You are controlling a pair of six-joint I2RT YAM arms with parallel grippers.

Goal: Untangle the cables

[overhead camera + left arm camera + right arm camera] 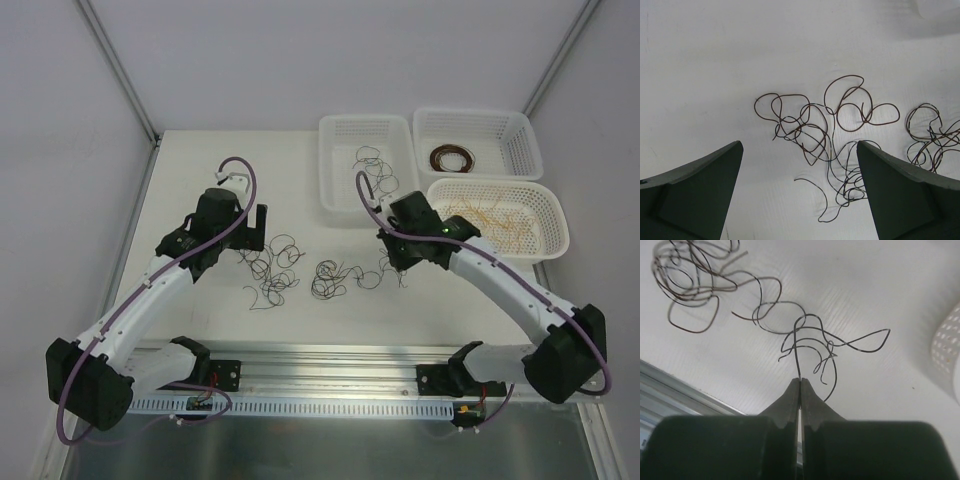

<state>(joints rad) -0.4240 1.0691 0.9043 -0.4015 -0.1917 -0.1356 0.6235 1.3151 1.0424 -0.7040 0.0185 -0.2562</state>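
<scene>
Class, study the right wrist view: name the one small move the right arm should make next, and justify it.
Probably lift the right gripper slowly: its jaws are shut on one dark cable that loops into a small tangle, so a gentle pull should draw it free.

You get no legible txt in any of 3 views: no labels, brands, nos. or signs to read.
</scene>
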